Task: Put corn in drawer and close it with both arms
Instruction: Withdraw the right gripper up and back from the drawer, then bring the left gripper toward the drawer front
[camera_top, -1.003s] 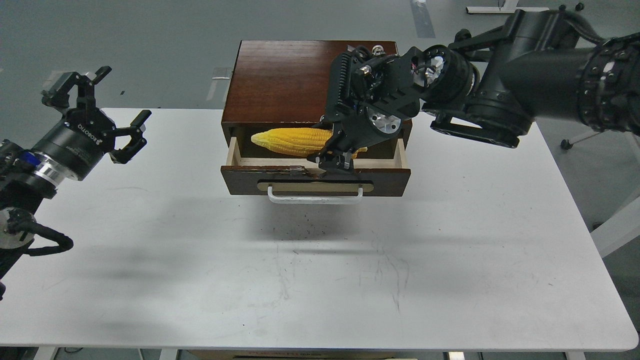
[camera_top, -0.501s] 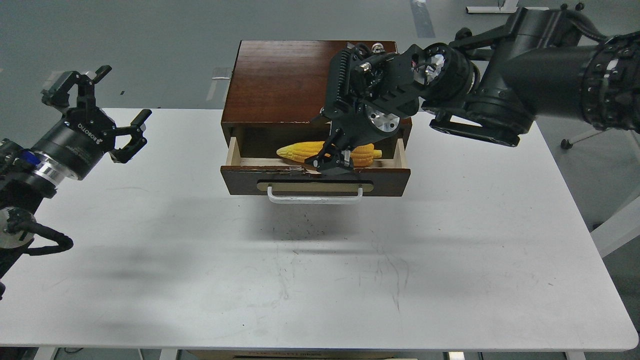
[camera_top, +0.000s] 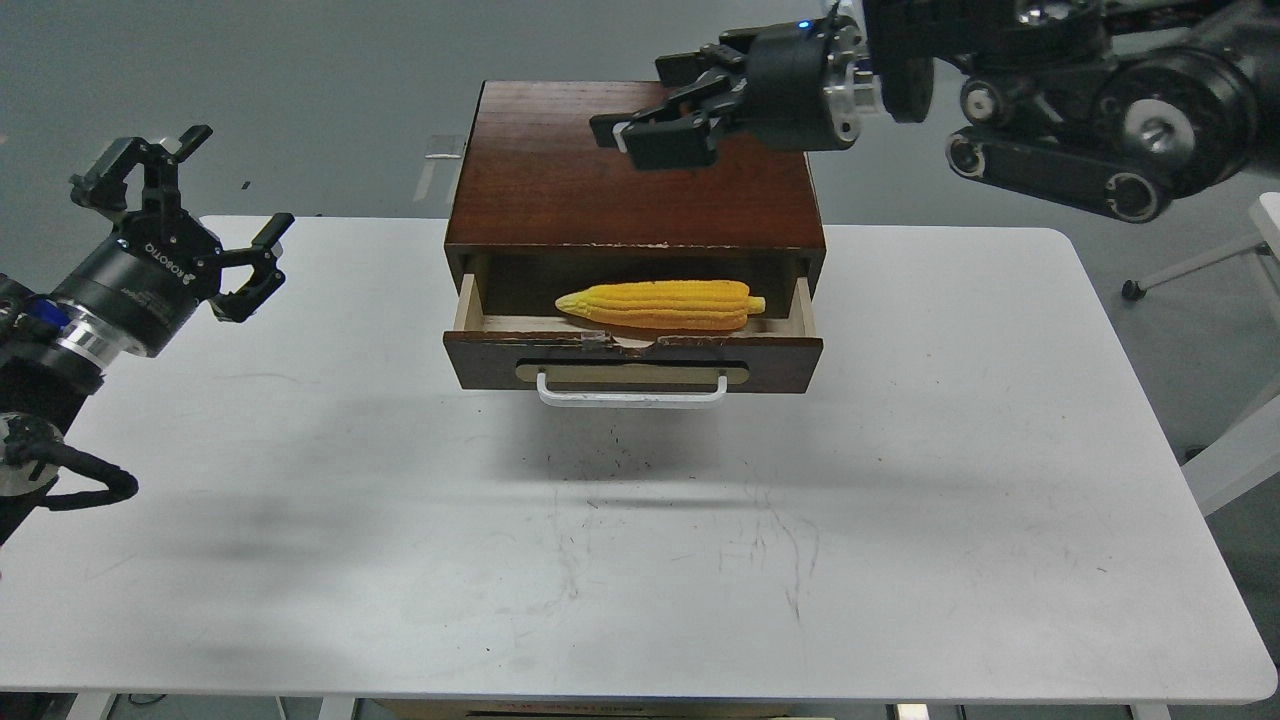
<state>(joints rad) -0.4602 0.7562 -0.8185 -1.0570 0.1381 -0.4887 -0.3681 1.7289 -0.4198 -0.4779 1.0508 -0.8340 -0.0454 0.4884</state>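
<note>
The yellow corn (camera_top: 660, 304) lies lengthwise in the open drawer (camera_top: 480, 362), tip pointing left, with nothing touching it. The drawer is pulled out toward me; its white bar handle (camera_top: 632, 393) faces the table front. My right gripper (camera_top: 655, 115) hovers above the dark cabinet top (camera_top: 550, 180), well clear of the drawer, fingers apart and empty. My left gripper (camera_top: 205, 205) is open and empty over the table's left edge, about a cabinet's width left of the drawer.
The white table (camera_top: 640, 560) stretches in front of the drawer with only scuff marks on it. My right arm's thick links (camera_top: 1090, 120) span the upper right. A white table leg (camera_top: 1235, 450) stands off the right edge.
My right gripper let go of the corn, then lifted up and back to above the cabinet top. The corn now rests in the drawer. My left gripper barely moved.
</note>
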